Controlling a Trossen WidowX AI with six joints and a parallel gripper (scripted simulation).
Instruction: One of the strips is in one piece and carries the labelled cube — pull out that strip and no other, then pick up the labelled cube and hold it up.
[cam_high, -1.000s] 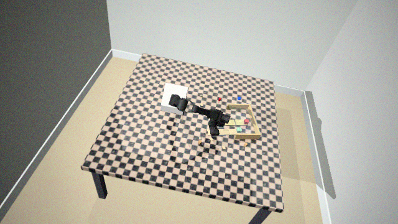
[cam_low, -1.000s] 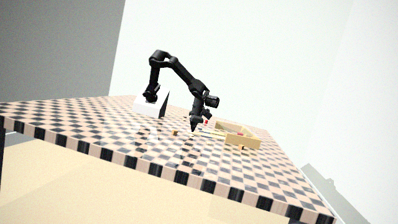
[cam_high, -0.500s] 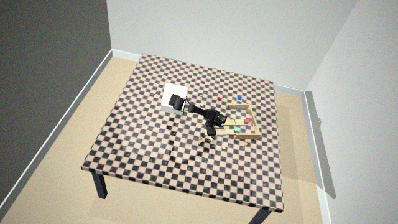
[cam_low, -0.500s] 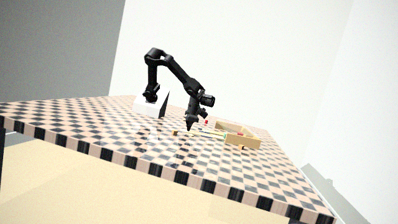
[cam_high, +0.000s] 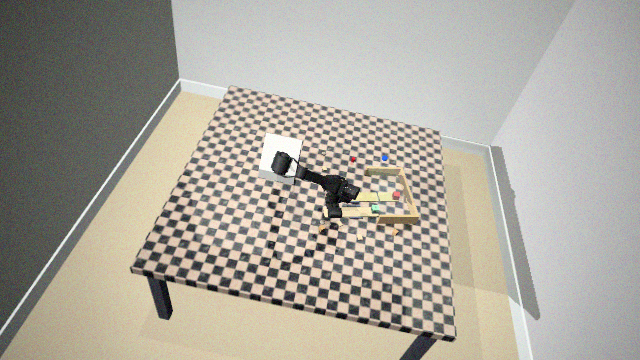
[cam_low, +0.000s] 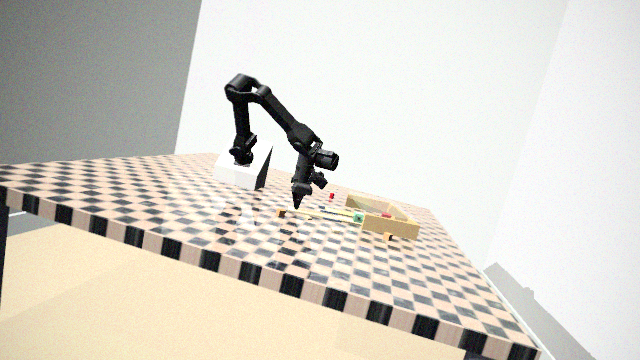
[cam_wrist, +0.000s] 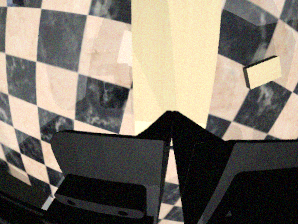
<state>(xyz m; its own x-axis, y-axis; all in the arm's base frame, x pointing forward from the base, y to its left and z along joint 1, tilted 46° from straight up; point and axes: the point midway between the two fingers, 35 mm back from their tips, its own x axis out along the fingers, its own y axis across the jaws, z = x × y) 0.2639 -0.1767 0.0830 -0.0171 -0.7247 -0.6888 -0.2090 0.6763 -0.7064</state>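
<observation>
1. Pale and dark grey walls and a tan floor surround the desk (cam_high: 240, 260), a square top in glossy black-and-beige checks on dark legs.
2. Near the far side sits a white block (cam_high: 280, 152) carrying the matte black arm (cam_low: 270, 107), which bends over and points its claw (cam_low: 297, 202) straight down.
3. The claw is pinched together with nothing between its fingers; its tip comes down onto the near end of a pale cream strip (cam_wrist: 176, 36).
4. From the wrist view that strip is flat, smooth and unbroken as far as it runs out of the top of the picture, with the two dark fingers meeting in a point at its near end.
5. An open-fronted wooden frame (cam_high: 409, 197) of light planks lies beyond the arm; only the top view shows its three-sided shape.
6. A green cube (cam_high: 375, 208) rests on the cream strip just at the frame's mouth, and a red cube (cam_high: 396, 195) sits deeper inside on a yellower strip (cam_high: 372, 196). I cannot read a label on either.
7. The exterior view shows the green cube (cam_low: 358, 217) at the frame's front corner, well apart from the claw along the strip.
8. Small tan blocks (cam_high: 359, 236) lie scattered on the checks nearby; one (cam_wrist: 262, 71) appears in the wrist view beside the strip.
9. A tiny red piece (cam_high: 353, 159) and a blue one (cam_high: 384, 157) stand behind the frame.
</observation>
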